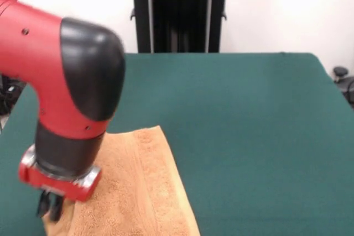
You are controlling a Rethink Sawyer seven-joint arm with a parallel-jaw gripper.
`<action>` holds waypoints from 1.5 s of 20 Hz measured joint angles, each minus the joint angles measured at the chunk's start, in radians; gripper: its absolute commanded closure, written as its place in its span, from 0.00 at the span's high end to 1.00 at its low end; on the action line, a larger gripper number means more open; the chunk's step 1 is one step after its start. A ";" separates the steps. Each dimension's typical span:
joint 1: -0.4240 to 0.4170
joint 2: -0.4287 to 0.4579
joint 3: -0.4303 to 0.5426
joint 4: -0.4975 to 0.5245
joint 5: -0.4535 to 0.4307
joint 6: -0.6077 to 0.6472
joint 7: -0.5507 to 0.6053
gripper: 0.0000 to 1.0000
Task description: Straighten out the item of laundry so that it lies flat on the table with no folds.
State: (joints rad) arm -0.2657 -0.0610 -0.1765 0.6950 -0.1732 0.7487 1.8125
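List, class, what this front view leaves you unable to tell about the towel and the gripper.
- Towel: the picture's bottom edge cuts it off and the arm covers its left part, so folds and full outline stay unknown.
- Gripper: dark and blurred under the wrist; open or shut cannot be told.
- Table: its near edge lies out of frame.

The glossy red Sawyer arm is a thick rounded tube with a matte black domed cap covering its elbow end. A small dark screw hole sits on the red shell left of that cap, another just under the cap's lower edge. Below the cap runs a black cylindrical wrist sleeve, then a red flange with a silvery metal rim. Short black gripper prongs hang beneath the flange.
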 measured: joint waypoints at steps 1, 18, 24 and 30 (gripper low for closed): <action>0.008 -0.012 -0.005 0.013 0.008 0.028 0.002 0.00; 0.075 -0.128 -0.048 0.053 0.108 0.308 0.009 0.00; 0.075 -0.124 -0.059 0.072 0.129 0.307 0.012 0.00; 0.070 -0.123 -0.062 0.082 0.147 0.303 0.012 0.00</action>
State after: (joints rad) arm -0.1955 -0.1838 -0.2381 0.7768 -0.0257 1.0512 1.8250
